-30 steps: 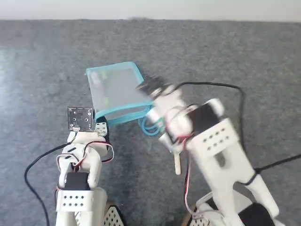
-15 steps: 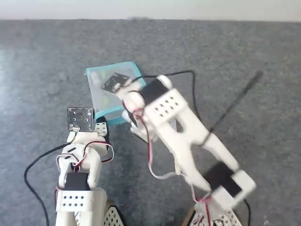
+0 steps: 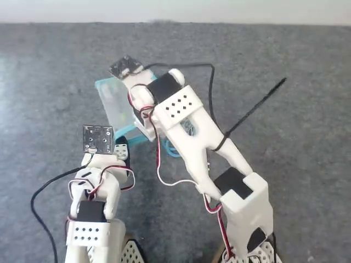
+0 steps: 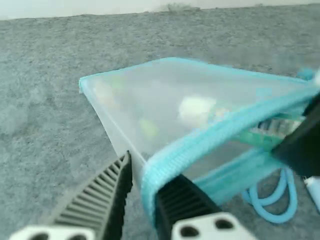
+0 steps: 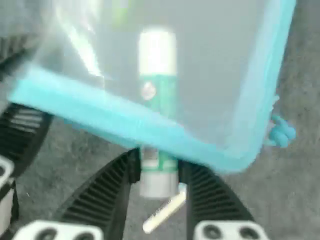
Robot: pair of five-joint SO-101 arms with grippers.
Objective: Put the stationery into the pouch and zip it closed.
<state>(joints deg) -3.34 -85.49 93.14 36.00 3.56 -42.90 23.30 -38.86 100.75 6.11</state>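
Note:
A clear pouch (image 4: 150, 100) with teal zip edging lies on the grey mat, its open edge lifted. My left gripper (image 4: 145, 175) is shut on that teal edge near the corner; from above it sits at the pouch's near side (image 3: 122, 149). My right gripper (image 5: 159, 165) is opening around a white and green glue stick (image 5: 158, 90), whose far end lies inside the pouch (image 5: 210, 60) past the teal edge. In the high view the right arm (image 3: 175, 109) reaches over the pouch (image 3: 112, 98) and hides most of it. The glue stick (image 4: 197, 109) shows through the clear wall.
A blue cord loop (image 3: 175, 150) lies on the mat by the pouch's zip end, also seen from the left wrist (image 4: 275, 202). A thin pale stick (image 5: 161, 215) lies under my right gripper. A black strap (image 3: 258, 107) sticks out from the right arm.
The right arm has swung from the pouch's right side to over it, pushing the glue stick in through the opening. The pouch has shifted a little; the left gripper keeps its hold.

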